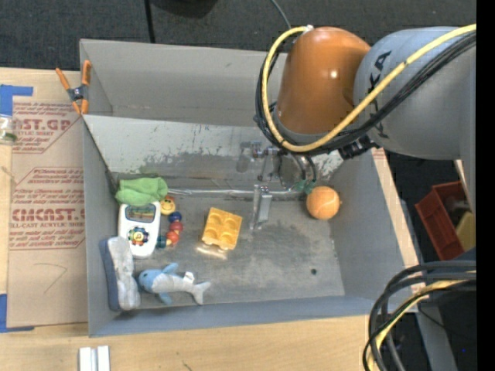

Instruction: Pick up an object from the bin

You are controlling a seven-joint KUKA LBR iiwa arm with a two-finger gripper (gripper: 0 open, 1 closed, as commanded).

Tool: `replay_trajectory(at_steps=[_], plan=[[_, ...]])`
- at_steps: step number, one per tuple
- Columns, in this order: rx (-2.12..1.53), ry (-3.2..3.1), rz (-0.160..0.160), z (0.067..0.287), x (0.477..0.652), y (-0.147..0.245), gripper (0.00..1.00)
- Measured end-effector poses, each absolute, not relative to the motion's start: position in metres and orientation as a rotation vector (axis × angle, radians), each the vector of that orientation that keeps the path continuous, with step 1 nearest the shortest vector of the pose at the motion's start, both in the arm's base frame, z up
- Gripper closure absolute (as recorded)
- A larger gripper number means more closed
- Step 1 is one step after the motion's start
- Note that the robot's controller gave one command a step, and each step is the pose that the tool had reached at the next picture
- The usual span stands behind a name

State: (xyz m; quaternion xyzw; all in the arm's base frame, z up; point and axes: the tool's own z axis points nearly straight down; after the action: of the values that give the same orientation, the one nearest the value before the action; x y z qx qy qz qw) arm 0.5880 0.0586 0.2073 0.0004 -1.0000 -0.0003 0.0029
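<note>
My gripper (262,207) hangs low over the middle of the bin floor, below the arm's orange cover, with nothing seen in it. A yellow square block with round dimples (222,229) lies just to its left, apart from it. To the gripper's right an orange ball (322,203) rests near the bin's right wall.
Along the left wall lie a green cloth (141,189), a white toy phone with coloured buttons (139,229), a string of coloured beads (172,226), a blue and white toy shark (172,282) and a pale grey eraser (122,273). The arm overhangs the bin's upper right.
</note>
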Motion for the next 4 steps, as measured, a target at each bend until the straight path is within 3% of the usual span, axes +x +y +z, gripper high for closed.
replay_trajectory(at_steps=[1, 2, 4], plan=[[0.001, -3.144, -0.002, 0.212, 0.590, 0.058, 0.00], [-0.028, -3.149, -0.003, 0.166, 0.582, 0.067, 0.00], [-0.261, -3.139, -0.005, 0.105, 0.572, 0.100, 0.00]])
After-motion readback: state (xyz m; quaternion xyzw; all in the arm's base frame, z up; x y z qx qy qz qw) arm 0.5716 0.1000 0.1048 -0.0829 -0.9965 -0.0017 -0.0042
